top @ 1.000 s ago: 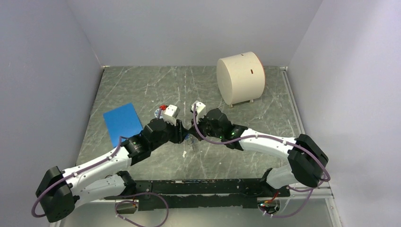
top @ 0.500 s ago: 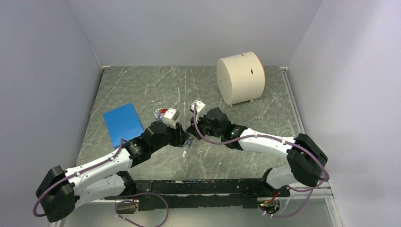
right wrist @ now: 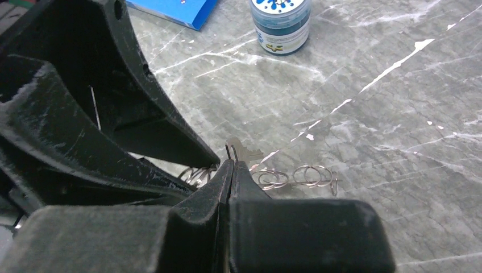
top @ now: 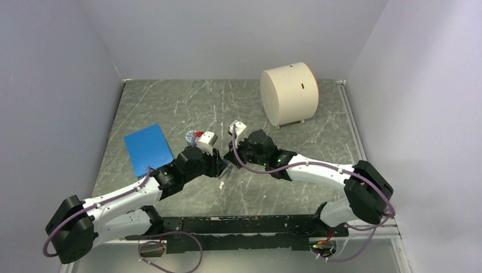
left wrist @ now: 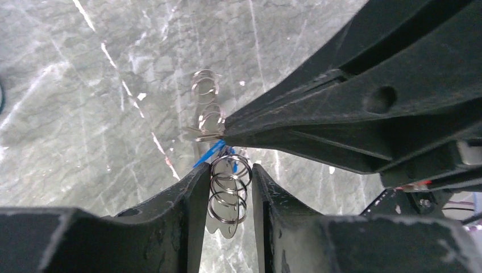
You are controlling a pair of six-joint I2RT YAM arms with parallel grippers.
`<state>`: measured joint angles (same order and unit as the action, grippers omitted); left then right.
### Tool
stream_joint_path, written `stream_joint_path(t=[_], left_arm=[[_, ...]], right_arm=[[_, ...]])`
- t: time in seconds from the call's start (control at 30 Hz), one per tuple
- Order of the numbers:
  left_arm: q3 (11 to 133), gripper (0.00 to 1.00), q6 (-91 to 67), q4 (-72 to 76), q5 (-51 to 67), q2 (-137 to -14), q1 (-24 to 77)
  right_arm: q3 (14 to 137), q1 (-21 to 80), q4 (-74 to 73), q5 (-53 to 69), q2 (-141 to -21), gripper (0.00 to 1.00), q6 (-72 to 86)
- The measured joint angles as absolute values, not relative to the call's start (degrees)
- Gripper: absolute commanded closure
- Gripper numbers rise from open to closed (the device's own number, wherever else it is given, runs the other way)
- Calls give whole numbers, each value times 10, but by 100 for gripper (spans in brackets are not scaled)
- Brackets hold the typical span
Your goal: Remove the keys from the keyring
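Nudged forward, the left hand [top: 219,165] now meets the right hand [top: 232,159] mid-tabletop [top: 170,102], with the blue key [top: 227,166] a speck between them. Left wrist: the left hand, half spread, clasps the keyring [left wrist: 228,196] coils, the blue key just beyond its tips. Right wrist: the right hand is pressed together, a silver key blade [right wrist: 244,151] at its tip and the rings trailing right.

Blue pad [top: 147,149] lies near patterned jar [right wrist: 281,24] (upright)
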<state>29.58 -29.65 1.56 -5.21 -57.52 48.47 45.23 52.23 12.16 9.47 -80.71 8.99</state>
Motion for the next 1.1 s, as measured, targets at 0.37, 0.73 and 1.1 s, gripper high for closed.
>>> stream_joint_path(t=[0.37, 0.73, 1.1], left_arm=[[261, 66, -292, 114, 58, -576, 499], [274, 60, -253, 145, 121, -609, 547], [279, 62, -254, 89, 58, -579, 547]], right_arm=[[452, 524, 118, 49, -834, 100, 112], [452, 522, 129, 47, -848, 100, 117], [416, 491, 174, 86, -848, 100, 118]])
